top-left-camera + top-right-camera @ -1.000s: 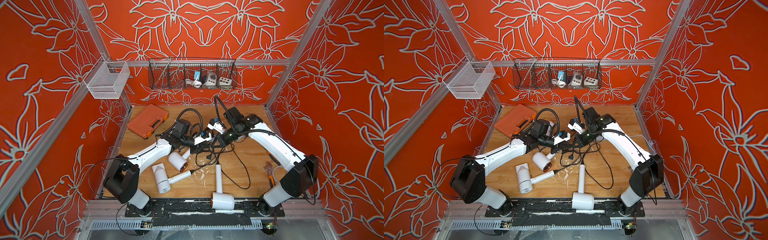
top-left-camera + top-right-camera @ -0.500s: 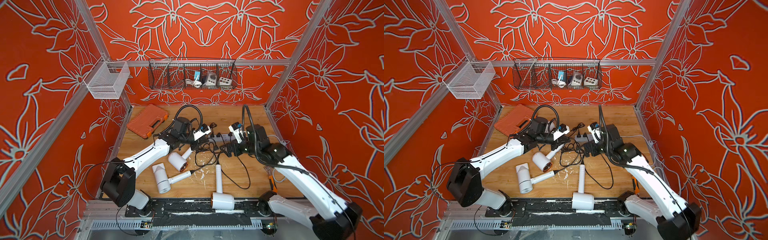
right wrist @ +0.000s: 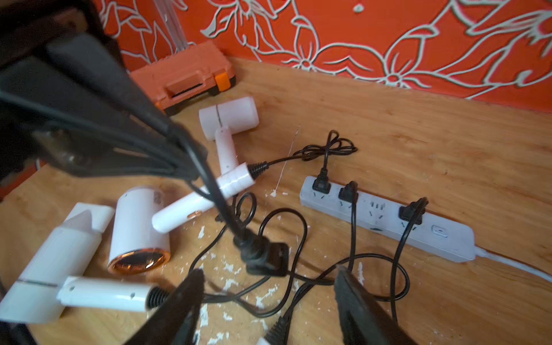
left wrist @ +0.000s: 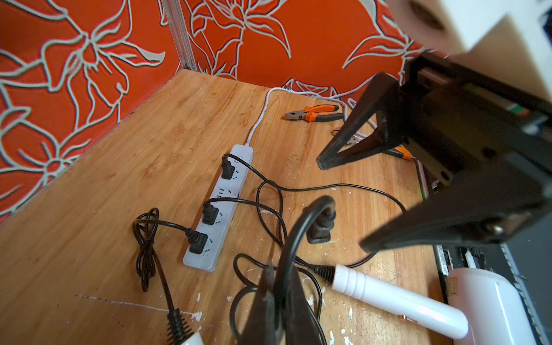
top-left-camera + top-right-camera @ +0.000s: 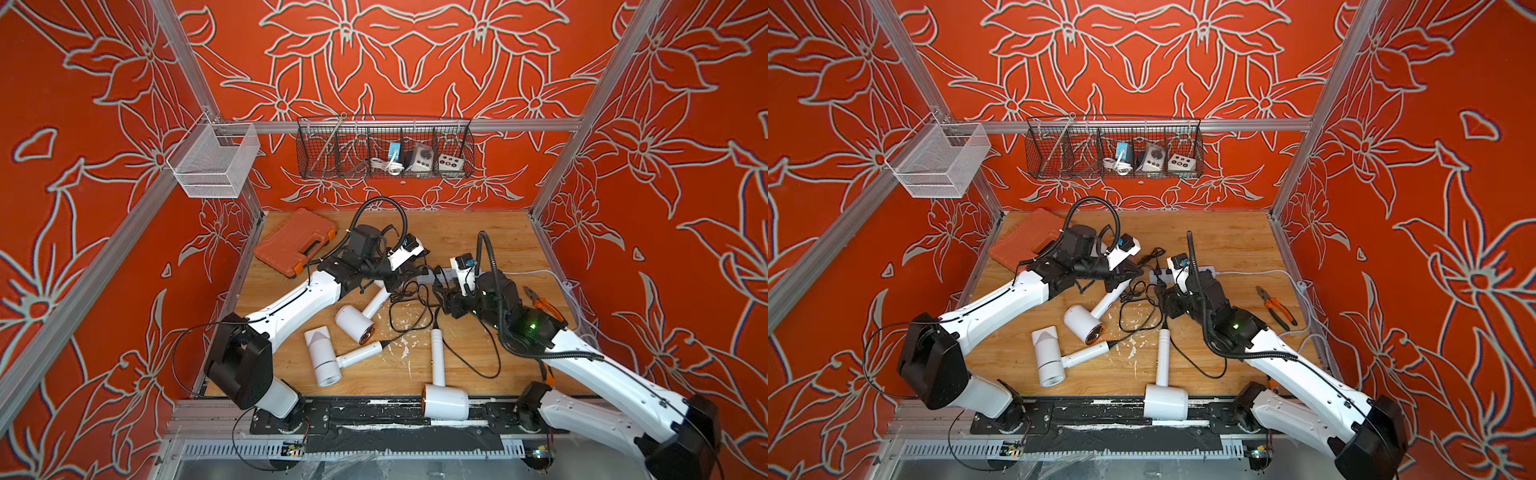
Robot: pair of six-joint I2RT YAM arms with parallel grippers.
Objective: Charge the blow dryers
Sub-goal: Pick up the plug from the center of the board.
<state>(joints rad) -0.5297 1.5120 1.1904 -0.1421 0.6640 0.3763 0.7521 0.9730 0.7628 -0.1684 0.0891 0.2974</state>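
My left gripper (image 4: 280,265) is shut on a thin black cord (image 4: 298,221), and the cord's plug (image 3: 265,257) hangs just above the wood. My right gripper (image 3: 267,273) is open, its fingertips either side of that plug and a little short of it. The white power strip (image 4: 221,209) has three plugs in it. Three blow dryers lie in both top views: one with a copper mouth (image 5: 357,322), one beside it (image 5: 322,361), one at the front edge (image 5: 442,399). The right wrist view shows a fourth blow dryer (image 3: 230,118), near the orange case.
An orange tool case (image 5: 297,247) sits at the back left. Orange-handled pliers (image 5: 1277,305) lie at the right by the strip's white cable (image 4: 260,116). Loose black cords (image 5: 409,307) loop over the middle. A black wire basket (image 5: 384,153) and a white mesh basket (image 5: 214,162) hang on the walls.
The right arm pulled back from the left gripper toward the right and front, and its jaws went from shut to open. The left gripper kept its hold on the cord.
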